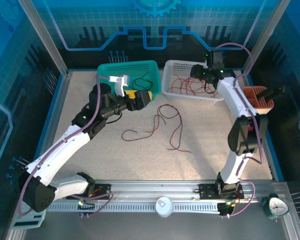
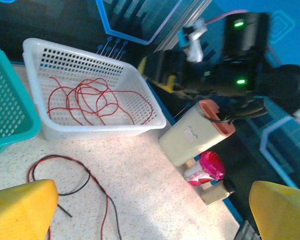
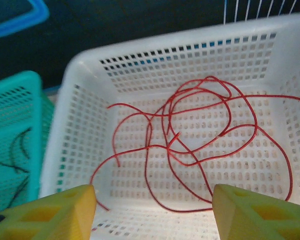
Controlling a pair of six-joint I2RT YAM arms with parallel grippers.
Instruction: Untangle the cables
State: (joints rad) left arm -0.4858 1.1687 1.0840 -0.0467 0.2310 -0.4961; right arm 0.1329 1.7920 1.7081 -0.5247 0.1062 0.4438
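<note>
from above, the teal basket (image 1: 127,63) at far left holds thin black cables (image 1: 142,81). the left pincer (image 1: 142,98) hangs just near of it, its yellow fingers (image 2: 20,207) spread wide and empty in its wrist view. mid-counter (image 1: 205,145), red and black cables (image 1: 162,122) lie loose and intertwined. the white basket (image 1: 185,62) to the right holds red cables (image 3: 190,140), looped over each other under the parted, empty right pincer (image 3: 152,210). the left wrist view adds an orange-rimmed beige cup (image 2: 190,140) at the counter's right edge.
</note>
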